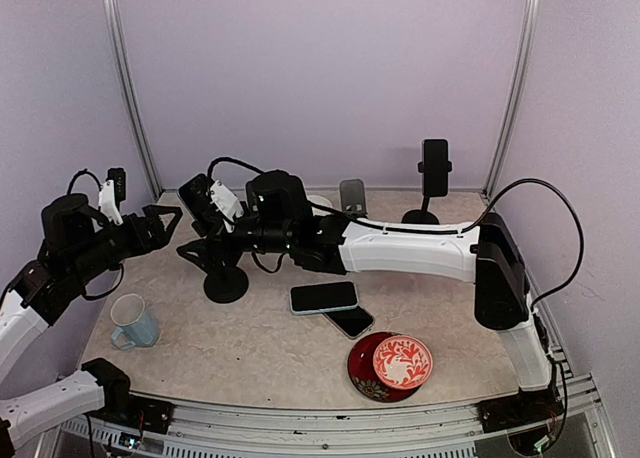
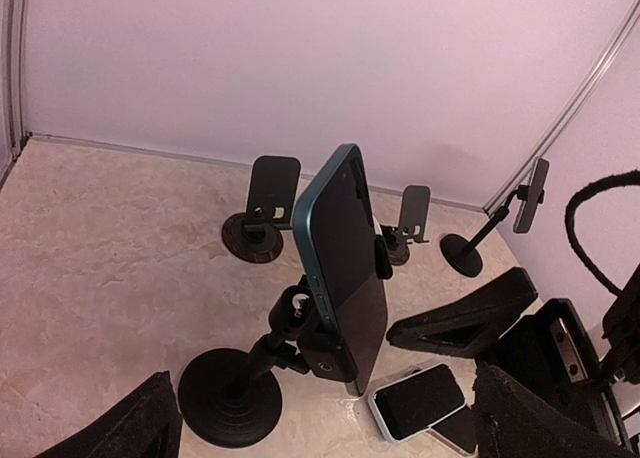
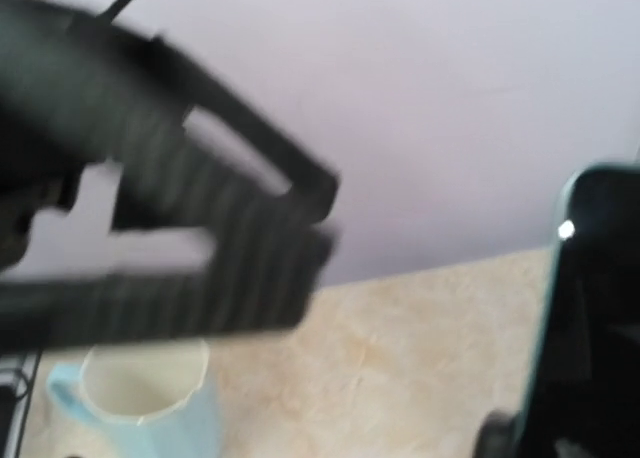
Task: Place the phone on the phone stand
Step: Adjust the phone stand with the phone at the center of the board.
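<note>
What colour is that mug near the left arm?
Light blue, with a pale inside; the mug shows best in the top external view.

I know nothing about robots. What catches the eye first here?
A dark phone sits clamped on a tall black stand at the left, with the white right arm stretched across toward it. Two more phones lie flat in the middle, and a red patterned dish sits at the front.

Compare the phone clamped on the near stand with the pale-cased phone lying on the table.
The clamped phone stands on end, roughly upright, raised on the stand; the pale-cased phone lies flat on the table. The clamped phone has a dark teal edge; the pale-cased phone's edge is whitish. Both show a dark face.
</note>
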Robot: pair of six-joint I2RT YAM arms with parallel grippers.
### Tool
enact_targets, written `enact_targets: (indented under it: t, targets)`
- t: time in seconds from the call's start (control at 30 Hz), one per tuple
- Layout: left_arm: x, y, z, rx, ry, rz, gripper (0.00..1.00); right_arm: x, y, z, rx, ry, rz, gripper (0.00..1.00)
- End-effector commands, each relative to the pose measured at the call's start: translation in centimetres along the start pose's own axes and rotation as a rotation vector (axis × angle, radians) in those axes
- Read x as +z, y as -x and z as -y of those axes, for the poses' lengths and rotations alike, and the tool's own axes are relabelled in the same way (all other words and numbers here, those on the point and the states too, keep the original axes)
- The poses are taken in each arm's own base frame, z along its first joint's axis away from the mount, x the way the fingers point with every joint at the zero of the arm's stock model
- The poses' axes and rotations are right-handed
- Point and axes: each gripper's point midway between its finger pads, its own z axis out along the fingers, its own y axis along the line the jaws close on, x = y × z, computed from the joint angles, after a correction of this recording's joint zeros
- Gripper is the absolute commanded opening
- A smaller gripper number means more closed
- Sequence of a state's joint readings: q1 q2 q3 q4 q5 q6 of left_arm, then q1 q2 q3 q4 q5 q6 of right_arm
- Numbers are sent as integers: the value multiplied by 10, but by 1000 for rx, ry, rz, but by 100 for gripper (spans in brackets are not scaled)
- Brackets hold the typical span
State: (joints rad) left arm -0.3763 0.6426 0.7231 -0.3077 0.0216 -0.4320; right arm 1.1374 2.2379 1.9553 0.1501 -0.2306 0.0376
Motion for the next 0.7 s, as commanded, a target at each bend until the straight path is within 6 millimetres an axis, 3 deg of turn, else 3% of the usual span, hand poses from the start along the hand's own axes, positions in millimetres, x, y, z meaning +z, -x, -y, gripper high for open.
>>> enact_targets:
  t: [0.0, 0.2, 0.5, 0.67]
  targets:
    - [-6, 6, 0, 20, 6, 20, 99, 14, -16, 4, 2, 8, -35, 100]
    - [-5, 5, 0, 20, 3, 19, 99, 26, -17, -21, -36, 72, -51, 100]
    - [-4, 3, -1, 15, 0, 19, 99, 32, -17, -75, -66, 240, -59, 100]
    - [-5, 1, -1, 12, -1, 17, 99, 16, 6, -88, -63, 280, -20, 100]
